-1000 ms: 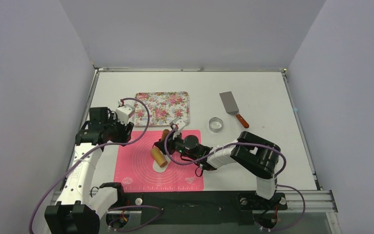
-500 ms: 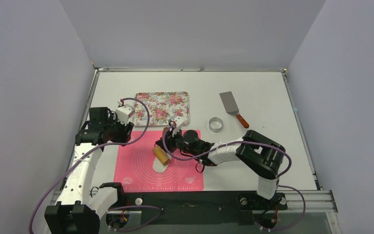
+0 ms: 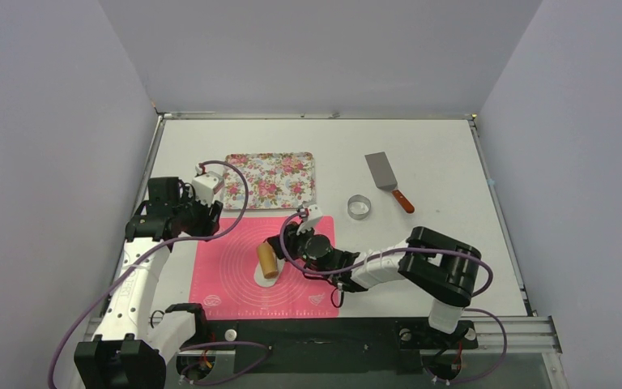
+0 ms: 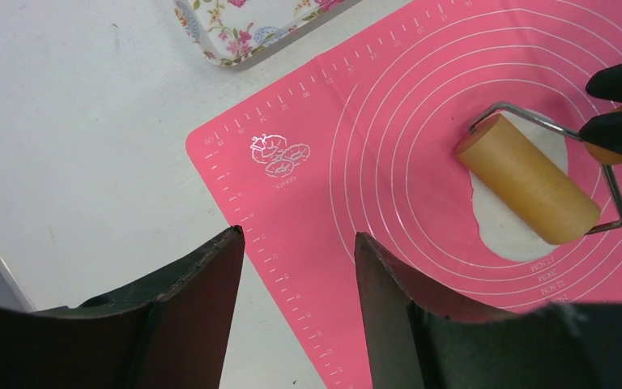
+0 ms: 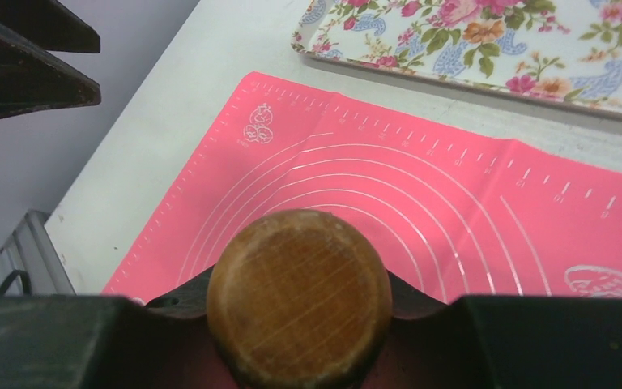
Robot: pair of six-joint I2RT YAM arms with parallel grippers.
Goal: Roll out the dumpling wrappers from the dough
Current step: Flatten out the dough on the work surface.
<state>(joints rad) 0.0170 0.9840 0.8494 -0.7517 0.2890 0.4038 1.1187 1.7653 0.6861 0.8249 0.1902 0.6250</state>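
- The right gripper (image 3: pixel 288 245) is clamped on the wooden handle (image 5: pixel 300 288) of the roller. The wrist view shows the handle's round end wedged between the two dark fingers.
- Over the last second this wrist has swung toward the near right. The handle pointed up toward the tray a second ago and now reaches out more to the side.
- The roller's barrel (image 4: pixel 526 178) has hardly travelled. It has mostly turned where it lay and is still resting across the dough.
- The dough (image 4: pixel 506 235) is a flat white oval near the middle of the pink mat (image 4: pixel 372 162). It shows at both sides of the barrel, and no round wrapper has been cut from it yet.
- My reading is that the arm is re-aiming the roller for a pass in a new direction. That would spread the oval wider, so the task is still in its flattening stage.
- The left gripper (image 4: pixel 296 243) has kept its place above the mat's far left corner. Its fingers are apart and it holds nothing.
- The flowered tray (image 3: pixel 269 177) sits just beyond the mat.
- The metal ring cutter (image 3: pixel 359 207) and the spatula (image 3: pixel 385 174) lie on the table to the right, well apart from the dough. Neither has moved.
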